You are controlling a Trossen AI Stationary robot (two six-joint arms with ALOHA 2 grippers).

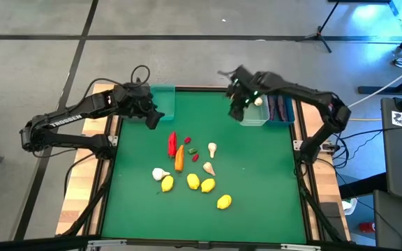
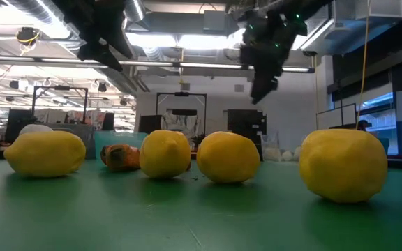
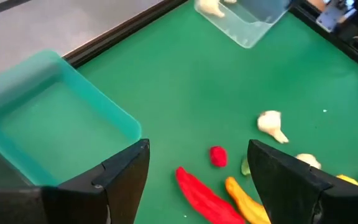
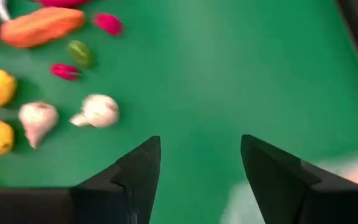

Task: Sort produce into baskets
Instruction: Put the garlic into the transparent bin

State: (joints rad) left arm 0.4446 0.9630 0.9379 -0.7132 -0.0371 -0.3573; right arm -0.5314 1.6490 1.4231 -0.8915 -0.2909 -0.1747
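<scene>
Loose produce lies in the middle of the green table [image 1: 257,181]: a red pepper [image 1: 172,143], an orange carrot [image 1: 179,158], small red berries [image 1: 195,157], three garlic bulbs [image 1: 212,148] and several yellow lemons [image 1: 207,185]. The teal basket [image 1: 163,102] stands at the far left, the clear basket [image 1: 255,111] with garlic bulbs [image 1: 259,101] in it and the blue basket [image 1: 281,109] with two eggplants at the far right. My left gripper [image 1: 153,118] is open and empty beside the teal basket. My right gripper [image 1: 238,108] is open and empty at the clear basket's near-left corner.
The table's raised dark rim [image 1: 114,146] runs along its sides. A smoky basket shows in part, left of the teal basket. Bare green felt lies at the table's right half and near edge.
</scene>
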